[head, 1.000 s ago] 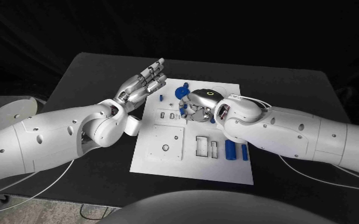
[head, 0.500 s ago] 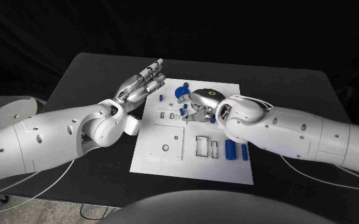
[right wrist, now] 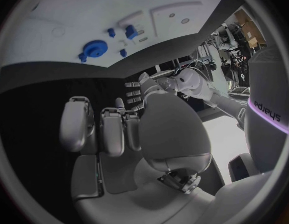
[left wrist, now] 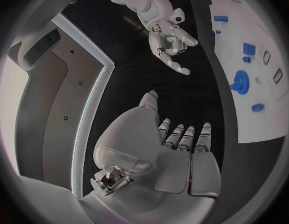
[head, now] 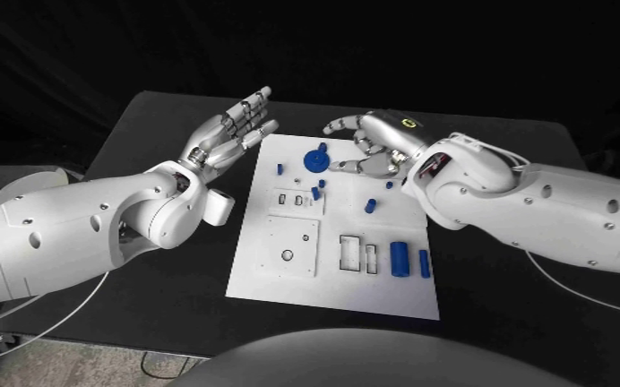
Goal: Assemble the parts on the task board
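Observation:
The white task board [head: 336,288] lies in the middle of the black table. On its far part sit a blue round disc [head: 316,159] and several small blue pegs, among them one [head: 371,205] near the middle. Two blue blocks [head: 400,258] lie at its right side. My right hand [head: 368,145] hovers over the board's far edge, fingers loosely bent and holding nothing. My left hand [head: 233,132] is raised off the board's far left corner, flat and empty. The left wrist view shows the left hand [left wrist: 181,149], the right hand [left wrist: 172,42] and the disc [left wrist: 239,80].
Grey rectangular slots [head: 350,253] and a square plate [head: 287,245] mark the board's near half. Bare black table [head: 517,163] lies to both sides of the board. The right wrist view shows my right hand [right wrist: 119,134] and the board [right wrist: 57,15].
My right hand has lifted off the board's middle and drawn back to its far edge, uncovering small blue pegs there. My left hand has shifted slightly farther away.

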Action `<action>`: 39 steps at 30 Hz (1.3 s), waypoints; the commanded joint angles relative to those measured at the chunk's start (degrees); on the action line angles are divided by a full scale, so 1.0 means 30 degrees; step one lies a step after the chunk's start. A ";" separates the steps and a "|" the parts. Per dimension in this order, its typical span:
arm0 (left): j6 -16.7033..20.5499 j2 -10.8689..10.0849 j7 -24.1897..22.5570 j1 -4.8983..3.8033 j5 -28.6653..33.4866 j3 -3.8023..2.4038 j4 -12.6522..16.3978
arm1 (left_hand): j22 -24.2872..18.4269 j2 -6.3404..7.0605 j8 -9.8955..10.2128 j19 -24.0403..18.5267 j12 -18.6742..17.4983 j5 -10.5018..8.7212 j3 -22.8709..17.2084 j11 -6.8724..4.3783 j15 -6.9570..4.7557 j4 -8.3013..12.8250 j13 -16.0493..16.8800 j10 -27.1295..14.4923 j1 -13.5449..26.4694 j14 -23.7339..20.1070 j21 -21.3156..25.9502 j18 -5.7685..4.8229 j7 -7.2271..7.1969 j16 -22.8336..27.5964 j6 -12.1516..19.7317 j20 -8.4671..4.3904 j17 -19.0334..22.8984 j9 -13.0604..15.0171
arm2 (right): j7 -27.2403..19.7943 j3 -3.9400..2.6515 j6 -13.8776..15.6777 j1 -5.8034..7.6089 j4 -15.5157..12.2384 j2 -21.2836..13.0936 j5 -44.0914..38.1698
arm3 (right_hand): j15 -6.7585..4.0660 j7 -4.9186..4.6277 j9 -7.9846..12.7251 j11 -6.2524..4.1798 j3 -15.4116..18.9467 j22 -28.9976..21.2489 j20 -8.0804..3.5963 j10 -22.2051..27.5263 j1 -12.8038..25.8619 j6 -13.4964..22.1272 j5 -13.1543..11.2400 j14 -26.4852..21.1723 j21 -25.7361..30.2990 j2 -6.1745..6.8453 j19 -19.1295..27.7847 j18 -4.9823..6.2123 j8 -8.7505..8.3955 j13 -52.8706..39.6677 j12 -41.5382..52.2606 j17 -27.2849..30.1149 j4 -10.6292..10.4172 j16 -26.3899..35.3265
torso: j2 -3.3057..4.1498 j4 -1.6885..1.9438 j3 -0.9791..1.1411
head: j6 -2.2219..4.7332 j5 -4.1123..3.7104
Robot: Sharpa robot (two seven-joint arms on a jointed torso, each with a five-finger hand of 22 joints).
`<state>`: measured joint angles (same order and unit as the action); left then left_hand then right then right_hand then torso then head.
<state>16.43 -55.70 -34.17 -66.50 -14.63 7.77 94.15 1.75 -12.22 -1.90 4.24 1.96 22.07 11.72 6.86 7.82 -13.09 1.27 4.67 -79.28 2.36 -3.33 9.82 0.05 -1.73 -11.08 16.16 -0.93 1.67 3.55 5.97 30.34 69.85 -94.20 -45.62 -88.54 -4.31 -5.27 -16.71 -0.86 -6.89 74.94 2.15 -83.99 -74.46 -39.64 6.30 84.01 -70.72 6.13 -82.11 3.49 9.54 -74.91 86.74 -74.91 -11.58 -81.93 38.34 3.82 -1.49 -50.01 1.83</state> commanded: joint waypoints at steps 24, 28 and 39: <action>-0.3391 0.1247 1.9071 -0.5148 -1.2081 0.0418 0.0004 | 0.7960 -0.0205 -0.6199 1.8438 2.7156 -0.3228 0.3302 -0.1122 -0.2281 -0.1120 2.4603 2.4781 0.2042 2.5504 -1.4562 -0.0040 0.2409 -2.7785 -1.3298 -0.3121 -2.4103 0.2722 | -0.0207 0.0065 0.0148 0.1748 -0.0793 -0.3039 0.4892 | 0.0251 -0.0250 0.0307 0.0369 -0.0129 0.2627 0.0187 -0.0814 -0.0829 -0.1242 0.0674 0.1138 0.0198 -0.0773 -0.0007 0.0278 0.0394 -0.3471 -0.0102 -0.1179 -0.0026 0.0090 | -0.0549 -0.1434 0.1048 | 0.0003 0.0462; -0.3423 0.1753 2.0545 -0.5234 -1.3690 0.0435 -0.0149 | 1.8540 -0.0135 -0.8308 2.1933 2.9348 -0.3526 0.3654 -0.1733 -0.2662 -0.1154 2.9578 2.8443 0.2758 2.9213 -2.3051 -0.1246 0.1906 -2.9424 -1.3682 -0.3613 -2.9689 0.4747 | -0.0109 0.0095 -0.0131 0.1751 -0.0750 -0.3132 0.4889 | 0.0255 -0.0256 0.0327 0.0375 -0.0122 0.2637 0.0193 -0.0830 -0.0841 -0.1328 0.0725 0.1142 0.0192 -0.0815 -0.0012 0.0276 0.0416 -0.3490 -0.0087 -0.1199 -0.0032 0.0074 | -0.0554 -0.1607 0.1097 | 0.0003 0.0503; -0.5701 0.3680 2.3180 -0.5224 -1.5703 0.0693 -0.1208 | 2.6727 -0.0425 -1.1996 2.6264 2.9348 -0.5085 0.3198 -0.2124 -0.3225 -0.1011 2.9578 2.8443 0.4502 2.9213 -2.7833 -0.2594 0.1341 -2.9424 -1.2864 -0.3837 -2.9689 0.9544 | 0.0207 0.0201 -0.0905 0.1716 -0.0418 -0.3121 0.4870 | 0.0292 -0.0311 0.0426 0.0422 -0.0059 0.2667 0.0225 -0.0858 -0.0808 -0.1871 0.0990 0.1152 0.0225 -0.1026 -0.0022 0.0278 0.0553 -0.3514 -0.0060 -0.1211 -0.0106 0.0052 | -0.0546 -0.1959 0.1221 | 0.0003 0.0834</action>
<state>4.69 -45.36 30.66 -82.19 -57.32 9.82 91.04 74.95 -13.59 -36.69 82.50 80.06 6.97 21.68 3.81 -1.46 -16.20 72.16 81.41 -66.27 84.07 -86.55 2.68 4.34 -89.87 -49.88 4.76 -74.95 28.72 3.34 6.57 29.52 75.03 -95.59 -55.03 -73.90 -3.90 -6.19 -15.52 -0.04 -7.06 74.91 2.35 -83.99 -76.84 -44.79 9.11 84.01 -70.34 3.54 -82.29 3.49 11.06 -74.90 86.74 -74.90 -11.72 -81.92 36.58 -1.63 2.10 -50.00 4.05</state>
